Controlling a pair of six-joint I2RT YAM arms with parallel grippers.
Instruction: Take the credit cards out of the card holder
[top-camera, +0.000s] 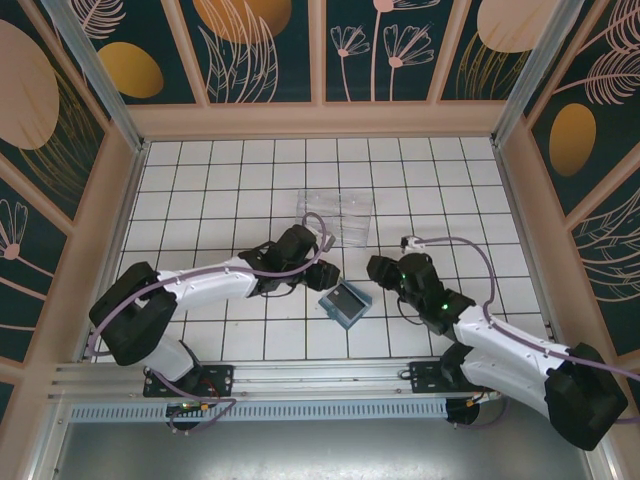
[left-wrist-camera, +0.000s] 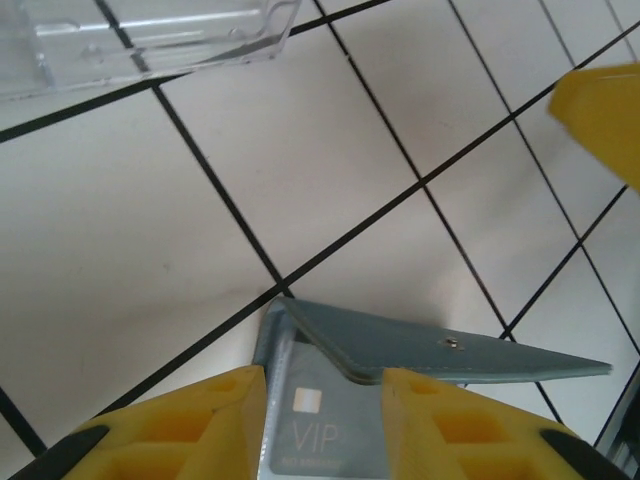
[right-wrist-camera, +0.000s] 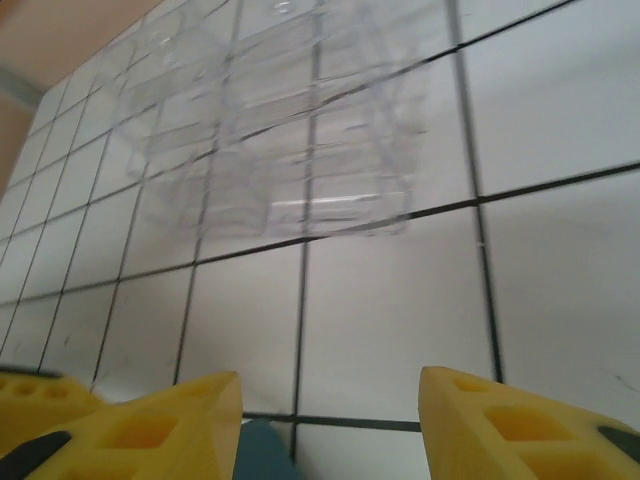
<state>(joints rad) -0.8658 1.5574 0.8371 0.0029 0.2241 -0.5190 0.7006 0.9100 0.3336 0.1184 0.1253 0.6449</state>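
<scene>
Holder (top-camera: 344, 305) lies on the white table (top-camera: 200, 170), close to the front and between the two grippers. The table is the biggest thing here, all square shiny tiles with thin dark lines. Behind the holder, and not touching it, sits a clear plastic tray (top-camera: 338, 215) with little boxes in it.

The holder is teal-blue, flat and soft-looking. Seen from the left wrist, one flap makes a long pointed shape with a tiny metal stud (left-wrist-camera: 453, 343) on it. The left gripper (top-camera: 322, 275) hangs over the holder's back left corner. Its yellow blocky fingers (left-wrist-camera: 200, 420) stand a little way apart, one on each side of a grey card (left-wrist-camera: 310, 420) in the holder's pocket. The card is thin and smooth, with a small pale chip and the letters VIP. I cannot tell if the fingers touch it.

The right gripper (top-camera: 378, 270) is near the holder's back right corner, fingers wide apart with nothing between them.
</scene>
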